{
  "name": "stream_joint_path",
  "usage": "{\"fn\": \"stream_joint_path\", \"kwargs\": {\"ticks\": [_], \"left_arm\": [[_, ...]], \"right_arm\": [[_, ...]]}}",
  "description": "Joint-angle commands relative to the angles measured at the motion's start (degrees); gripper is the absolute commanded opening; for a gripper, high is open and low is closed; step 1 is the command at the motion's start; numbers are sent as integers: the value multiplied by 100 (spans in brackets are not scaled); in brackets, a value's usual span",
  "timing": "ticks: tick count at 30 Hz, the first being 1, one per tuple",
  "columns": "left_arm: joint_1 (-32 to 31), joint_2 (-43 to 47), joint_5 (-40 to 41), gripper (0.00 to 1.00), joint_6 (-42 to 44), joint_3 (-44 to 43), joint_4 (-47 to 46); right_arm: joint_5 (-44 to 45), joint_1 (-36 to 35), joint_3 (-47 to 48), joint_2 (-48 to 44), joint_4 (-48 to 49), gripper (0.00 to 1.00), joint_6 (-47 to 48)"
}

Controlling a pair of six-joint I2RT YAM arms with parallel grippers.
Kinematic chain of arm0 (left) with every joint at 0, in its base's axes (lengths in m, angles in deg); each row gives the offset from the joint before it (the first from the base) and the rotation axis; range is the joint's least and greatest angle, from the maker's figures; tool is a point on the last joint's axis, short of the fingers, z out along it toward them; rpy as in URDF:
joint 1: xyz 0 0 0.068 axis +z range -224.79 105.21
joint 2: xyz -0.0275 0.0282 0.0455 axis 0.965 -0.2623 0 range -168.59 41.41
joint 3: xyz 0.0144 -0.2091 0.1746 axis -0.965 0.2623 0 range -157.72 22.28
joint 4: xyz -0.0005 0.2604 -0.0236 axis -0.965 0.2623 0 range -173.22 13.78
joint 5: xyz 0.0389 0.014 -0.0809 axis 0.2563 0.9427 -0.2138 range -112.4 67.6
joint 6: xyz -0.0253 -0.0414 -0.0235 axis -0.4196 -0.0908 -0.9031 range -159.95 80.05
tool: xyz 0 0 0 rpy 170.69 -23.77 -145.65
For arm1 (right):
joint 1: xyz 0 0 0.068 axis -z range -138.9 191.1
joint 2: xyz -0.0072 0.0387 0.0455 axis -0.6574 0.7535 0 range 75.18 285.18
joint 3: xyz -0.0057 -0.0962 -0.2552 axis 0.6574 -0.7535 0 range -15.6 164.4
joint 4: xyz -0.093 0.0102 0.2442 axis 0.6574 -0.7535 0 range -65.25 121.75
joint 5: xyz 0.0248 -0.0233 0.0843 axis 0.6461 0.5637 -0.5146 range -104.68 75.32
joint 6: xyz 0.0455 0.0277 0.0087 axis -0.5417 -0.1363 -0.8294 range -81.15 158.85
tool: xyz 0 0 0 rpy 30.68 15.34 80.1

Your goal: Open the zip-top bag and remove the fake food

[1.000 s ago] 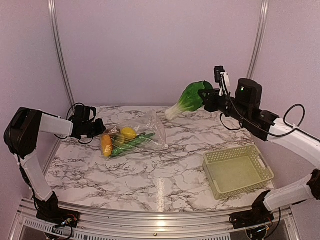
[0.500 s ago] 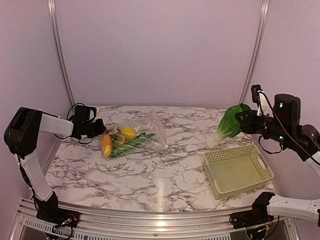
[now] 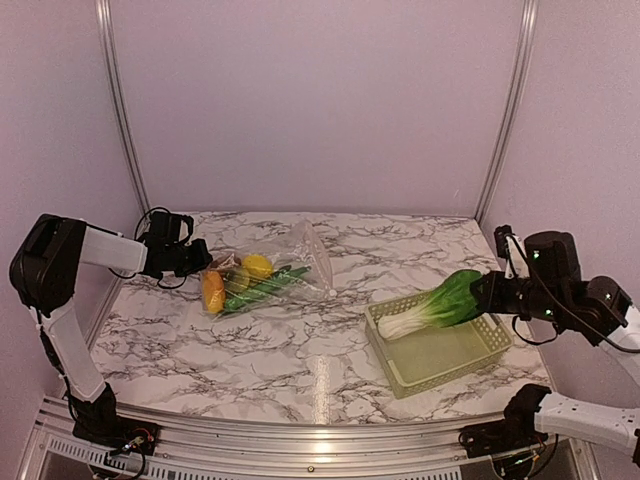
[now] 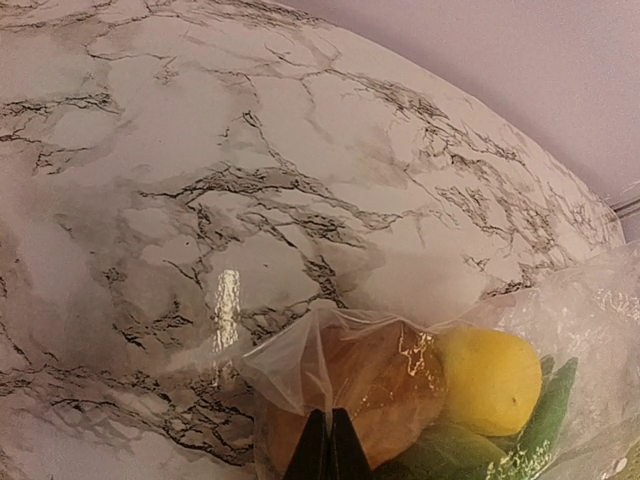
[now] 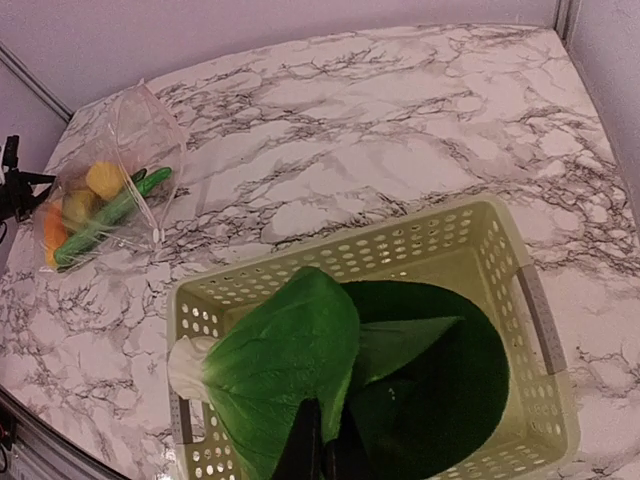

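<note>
The top view looks down over the whole table [image 3: 250, 340] from above its near edge. The left wrist view sits close against the zip-top bag [image 4: 300, 365]; the right wrist view, higher, overlooks the basket [image 5: 420, 235] and that same bag.

Your right gripper [image 5: 320, 445] was clamped on the bok choy [image 5: 285, 365] by its green leaves, holding it over the basket [image 5: 545, 340], white stem end at the left rim. Far left on the table [image 5: 400, 130] lay the bag [image 5: 135, 150], with lemon [image 5: 103, 178], cucumber [image 5: 105, 215] and orange fruit [image 5: 50, 232] inside.
</note>
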Motion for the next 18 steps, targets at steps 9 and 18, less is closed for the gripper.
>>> {"fn": "stream_joint_path", "kwargs": {"ticks": [9,18], "left_arm": [[37,-144,-97,0,128,-37,-71],[47,-136,-116,0,102,-63,-60]], "right_arm": [[367,65,-139,542,392,0,-328],[-679,129,-164,950,1514,0,35]]}}
